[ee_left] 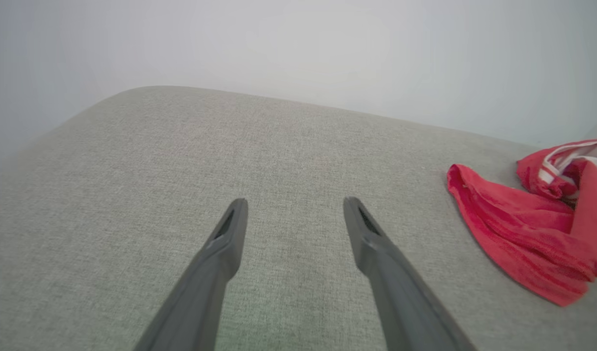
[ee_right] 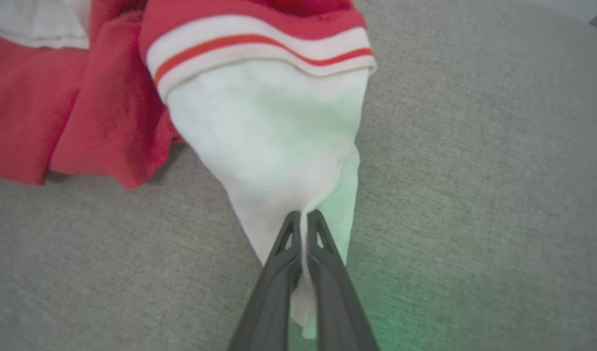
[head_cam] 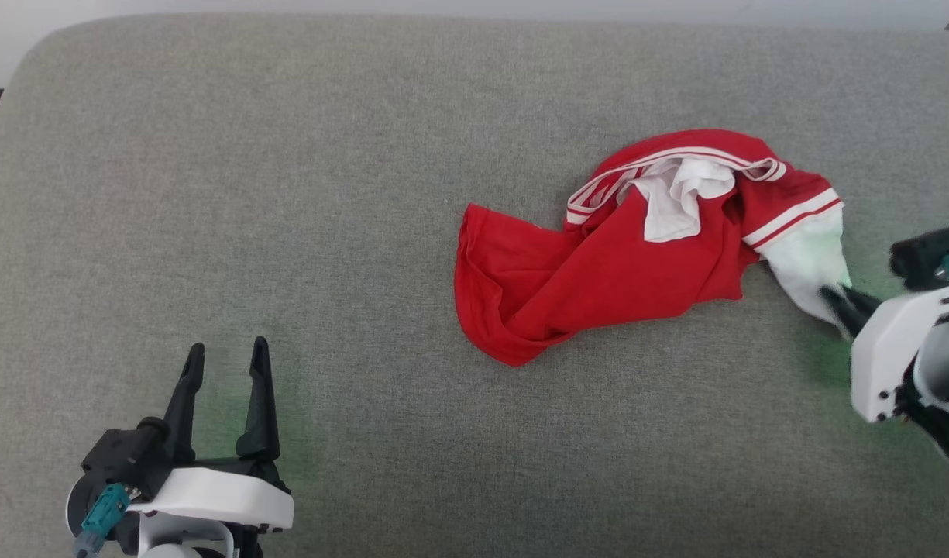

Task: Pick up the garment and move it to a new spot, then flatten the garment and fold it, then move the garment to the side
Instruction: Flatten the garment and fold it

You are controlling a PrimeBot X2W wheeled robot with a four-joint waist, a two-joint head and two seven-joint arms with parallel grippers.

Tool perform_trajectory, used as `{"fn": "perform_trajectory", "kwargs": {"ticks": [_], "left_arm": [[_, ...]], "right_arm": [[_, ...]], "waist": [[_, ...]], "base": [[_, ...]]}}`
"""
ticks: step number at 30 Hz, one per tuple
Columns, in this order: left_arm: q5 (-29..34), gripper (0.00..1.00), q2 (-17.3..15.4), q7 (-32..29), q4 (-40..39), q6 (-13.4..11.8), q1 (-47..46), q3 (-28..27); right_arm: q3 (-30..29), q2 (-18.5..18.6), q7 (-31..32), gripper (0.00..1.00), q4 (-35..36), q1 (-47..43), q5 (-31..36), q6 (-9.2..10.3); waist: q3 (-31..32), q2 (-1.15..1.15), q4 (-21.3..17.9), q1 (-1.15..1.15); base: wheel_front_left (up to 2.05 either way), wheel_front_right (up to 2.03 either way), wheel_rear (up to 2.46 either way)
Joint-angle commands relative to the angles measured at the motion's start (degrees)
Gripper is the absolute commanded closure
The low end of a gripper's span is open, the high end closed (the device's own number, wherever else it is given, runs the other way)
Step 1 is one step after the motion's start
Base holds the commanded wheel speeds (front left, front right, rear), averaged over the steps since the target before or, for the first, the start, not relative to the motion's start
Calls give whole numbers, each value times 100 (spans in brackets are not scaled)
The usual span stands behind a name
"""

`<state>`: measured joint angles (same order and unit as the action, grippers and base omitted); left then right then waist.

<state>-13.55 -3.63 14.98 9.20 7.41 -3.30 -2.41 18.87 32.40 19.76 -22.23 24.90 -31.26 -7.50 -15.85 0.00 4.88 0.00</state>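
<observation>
Since my right gripper pinches the white sleeve of the garment and my left gripper gapes idle, I'm picking up; next, lift it clear

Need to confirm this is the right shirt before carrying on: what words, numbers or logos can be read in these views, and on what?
There is none to read. The garment lies crumpled on the grey fabric surface, showing plain red cloth, a white sleeve and striped trim; no print faces the cameras.
</observation>
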Motion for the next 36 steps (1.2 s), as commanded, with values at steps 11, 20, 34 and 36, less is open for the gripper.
{"fn": "perform_trajectory", "kwargs": {"ticks": [11,20,34,36], "left_arm": [[-43,0,48,29,7,9,-372,167],[-94,0,43,29,29,2,-724,496],[-169,0,-213,29,87,2,-1041,921],[-178,0,-393,29,58,2,-1162,1100]], "right_arm": [[-1445,4,-380,100,-91,591,-91,2],[-2584,96,-246,100,-1442,1508,136,2],[-3288,-89,-1307,9,-3006,2068,1246,2],[-3268,-169,-1588,0,-3036,2046,1297,2]], "waist": [[-440,0,1,0],[-808,0,266,0],[-754,0,236,0],[-673,0,142,0]], "base": [[0,0,0],[0,0,0],[0,0,0],[0,0,0]]}}
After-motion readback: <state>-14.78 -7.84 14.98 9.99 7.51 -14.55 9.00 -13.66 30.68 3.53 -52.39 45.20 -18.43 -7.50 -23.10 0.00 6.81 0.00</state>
